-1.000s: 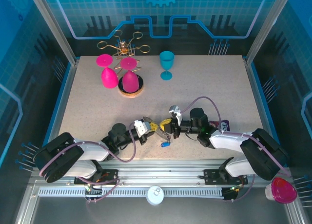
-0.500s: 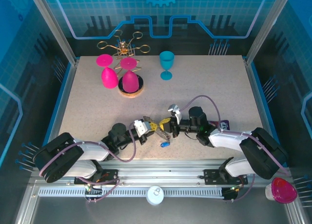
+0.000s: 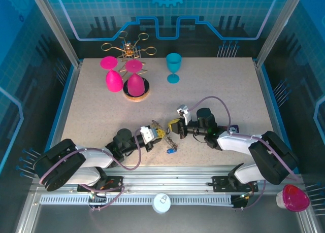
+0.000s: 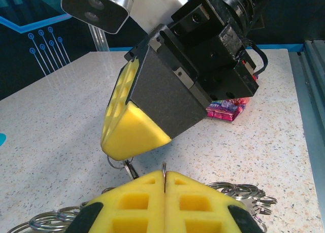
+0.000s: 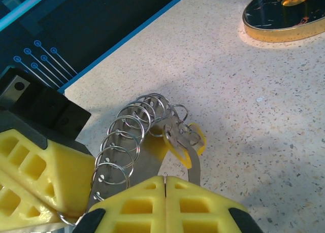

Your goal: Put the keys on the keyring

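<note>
The table [image 3: 101, 106] has two arms reaching in from the near edge, and their tips meet close to the near middle. The left gripper [image 3: 158, 133] points right and the right gripper [image 3: 174, 129] points left, almost nose to nose.

The keyring [image 5: 127, 136] is between them. From the right wrist it looks like a row of shiny silver rings on a thin grey band. The band is held in the left gripper's yellow pads [image 5: 137, 205], and the right gripper's pads are pressed tight together beside it. A small yellow tag [image 5: 179, 151] sits among the rings.

The left gripper is squeezed closed too. From its own camera, a thin sliver of metal sticks up out of the line where its two yellow pads [image 4: 137, 197] meet. Silver rings hang on both sides of these pads. The right gripper's yellow tip hangs just above and to the left of them.

From above, a blue key [image 3: 171, 151] hangs just near of the two grippers, from the near end of the bunch.

A small pink packet [image 4: 226, 108] lies on the table behind the right gripper.

Far away, at the back left, stand two pink goblets [image 3: 112, 76] and a gold rack [image 3: 129, 47]. A teal goblet [image 3: 173, 66] stands to their right.
</note>
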